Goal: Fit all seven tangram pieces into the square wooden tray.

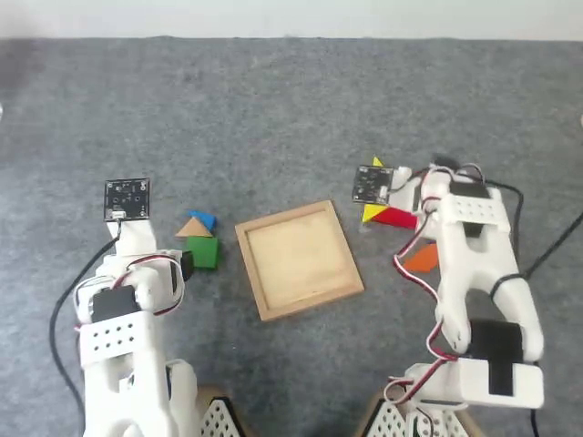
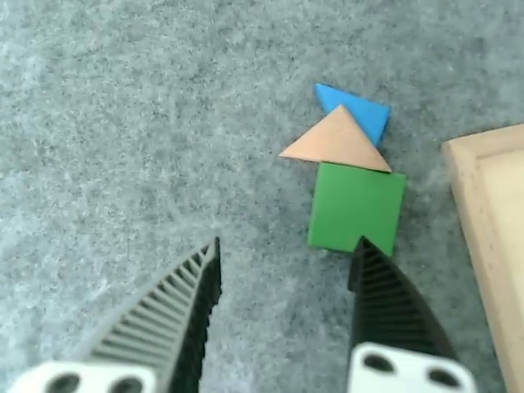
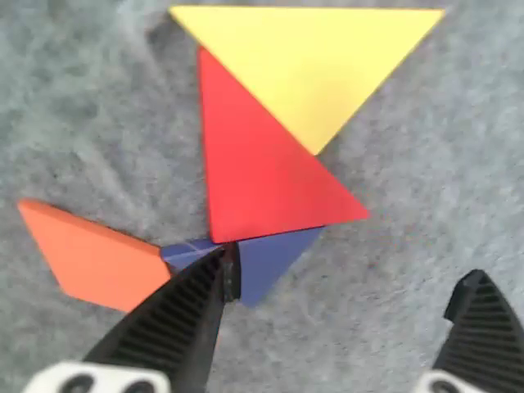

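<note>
Grey carpet (image 1: 273,109) | tray (image 1: 299,259) sat centre of high view | we saw left gripper (image 2: 286,246) released, just beside green square (image 2: 356,205), tan triangle (image 2: 336,141) and blue triangle (image 2: 360,110), left of tray | right gripper (image 3: 350,264) released over red triangle (image 3: 254,180), yellow triangle (image 3: 315,61), navy triangle (image 3: 266,258), orange parallelogram (image 3: 90,254), right of tray

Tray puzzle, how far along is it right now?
Nothing is done: the tray holds no pieces. Neither gripper holds anything; the left gripper is open by the green square, the right gripper open over the dark blue triangle. All seven pieces are left on the carpet.
</note>
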Available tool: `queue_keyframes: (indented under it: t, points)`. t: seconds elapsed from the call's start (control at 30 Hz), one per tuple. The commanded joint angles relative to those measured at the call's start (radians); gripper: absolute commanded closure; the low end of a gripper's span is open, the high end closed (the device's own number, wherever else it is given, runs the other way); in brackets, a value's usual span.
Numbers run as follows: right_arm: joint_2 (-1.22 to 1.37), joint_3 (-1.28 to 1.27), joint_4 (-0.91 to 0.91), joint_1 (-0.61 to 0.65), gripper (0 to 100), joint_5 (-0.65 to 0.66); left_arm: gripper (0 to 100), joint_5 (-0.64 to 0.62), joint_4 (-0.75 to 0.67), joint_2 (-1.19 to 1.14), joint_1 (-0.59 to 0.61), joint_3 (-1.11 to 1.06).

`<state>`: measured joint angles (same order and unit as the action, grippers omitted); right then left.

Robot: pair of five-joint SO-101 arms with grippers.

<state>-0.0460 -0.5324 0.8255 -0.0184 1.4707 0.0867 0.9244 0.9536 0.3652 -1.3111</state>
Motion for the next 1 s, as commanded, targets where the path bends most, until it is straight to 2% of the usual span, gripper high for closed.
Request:
queue_keyframes:
  t: [0.0, 0.17, 0.33, 0.57, 0.77, 0.9, 0.97]
  points:
    - [0.038, 0.149, 0.094, 0.05, 59.6, 0.061, 75, 0.014, -0.021, 0.029, 0.006, 0.005]
    - [0.248, 0.327, 0.217, 0.087, 59.5, 0.169, 75, 0.014, -0.021, 0.029, 0.006, 0.005]
    - [0.46, 0.47, 0.278, 0.074, 59.5, 0.183, 75, 0.014, -0.021, 0.029, 0.006, 0.005]
    - [0.529, 0.483, 0.277, 0.056, 61.0, 0.249, 75, 0.014, -0.021, 0.029, 0.006, 0.005]
    - [0.526, 0.48, 0.28, 0.025, 85.3, 0.242, 75, 0.014, -0.02, 0.029, 0.006, 0.005]
    - [0.529, 0.479, 0.28, 0.051, 96.9, 0.117, 75, 0.014, -0.02, 0.029, 0.006, 0.005]
    - [0.524, 0.482, 0.291, 0.056, 99.2, 0.049, 75, 0.014, -0.02, 0.029, 0.006, 0.005]
